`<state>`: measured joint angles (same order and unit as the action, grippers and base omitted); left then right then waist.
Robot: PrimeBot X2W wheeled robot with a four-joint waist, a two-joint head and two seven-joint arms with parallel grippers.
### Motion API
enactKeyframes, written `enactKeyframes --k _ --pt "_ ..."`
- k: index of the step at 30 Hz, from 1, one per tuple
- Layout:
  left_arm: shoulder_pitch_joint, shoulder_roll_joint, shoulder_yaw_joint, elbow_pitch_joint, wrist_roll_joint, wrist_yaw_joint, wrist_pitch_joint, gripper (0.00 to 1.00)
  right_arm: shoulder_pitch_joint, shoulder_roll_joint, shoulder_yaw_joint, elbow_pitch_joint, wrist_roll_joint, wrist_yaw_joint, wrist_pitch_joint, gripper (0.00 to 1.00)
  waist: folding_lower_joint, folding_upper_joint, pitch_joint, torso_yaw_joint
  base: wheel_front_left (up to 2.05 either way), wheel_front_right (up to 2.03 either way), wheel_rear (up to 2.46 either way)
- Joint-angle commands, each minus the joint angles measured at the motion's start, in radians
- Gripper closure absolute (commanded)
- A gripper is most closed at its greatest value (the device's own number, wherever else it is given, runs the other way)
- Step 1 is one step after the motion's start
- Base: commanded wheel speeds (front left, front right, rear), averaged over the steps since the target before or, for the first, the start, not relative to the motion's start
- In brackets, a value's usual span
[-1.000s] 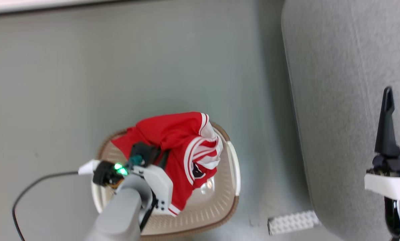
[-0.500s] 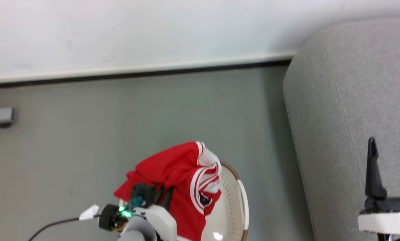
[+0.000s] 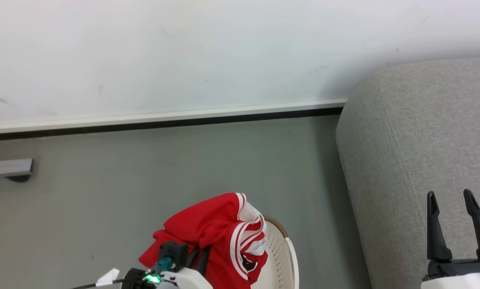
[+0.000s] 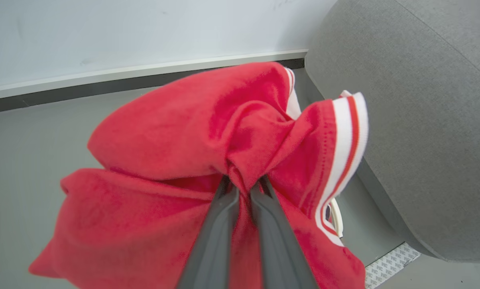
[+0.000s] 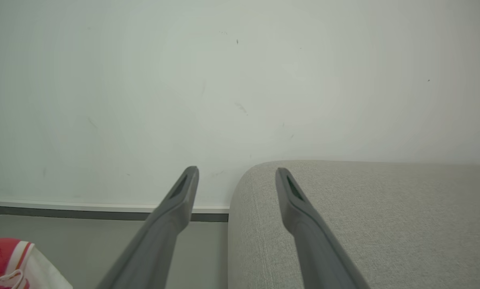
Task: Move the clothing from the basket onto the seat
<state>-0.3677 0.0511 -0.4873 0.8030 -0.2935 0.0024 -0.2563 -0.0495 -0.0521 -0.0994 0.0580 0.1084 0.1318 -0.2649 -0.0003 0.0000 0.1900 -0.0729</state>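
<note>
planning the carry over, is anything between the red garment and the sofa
Nothing visible. The clothing hangs from the left gripper over the basket; only floor lies between it and the seat, where the open right gripper hovers.

From here, a strip of bare grey floor [image 3: 316, 192] runs between the basket [image 3: 280, 257] and the seat [image 3: 384, 160], whose rounded side stands like a barrier on the right. The seat's top lies open around the spread right gripper [image 3: 449, 193]. The wall [image 3: 224, 52] closes off the back. The clothing [image 3: 208, 224] bulges above the basket, beside that strip.
</note>
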Motion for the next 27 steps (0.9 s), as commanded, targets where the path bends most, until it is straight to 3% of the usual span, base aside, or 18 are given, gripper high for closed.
enactKeyframes --k 1,27 --pt "0.015 0.009 0.002 -0.006 -0.009 0.005 -0.003 1.00 0.019 0.001 0.000 0.001 -0.003 -0.002 0.001 0.00 0.0003 0.0000 -0.015 0.002 0.00 0.00 0.00" --pt "0.053 0.101 0.028 -0.235 -0.024 0.060 0.012 1.00 0.094 0.001 0.020 0.046 -0.014 -0.002 0.001 0.00 0.0003 0.0000 -0.150 0.048 0.00 0.00 0.00"
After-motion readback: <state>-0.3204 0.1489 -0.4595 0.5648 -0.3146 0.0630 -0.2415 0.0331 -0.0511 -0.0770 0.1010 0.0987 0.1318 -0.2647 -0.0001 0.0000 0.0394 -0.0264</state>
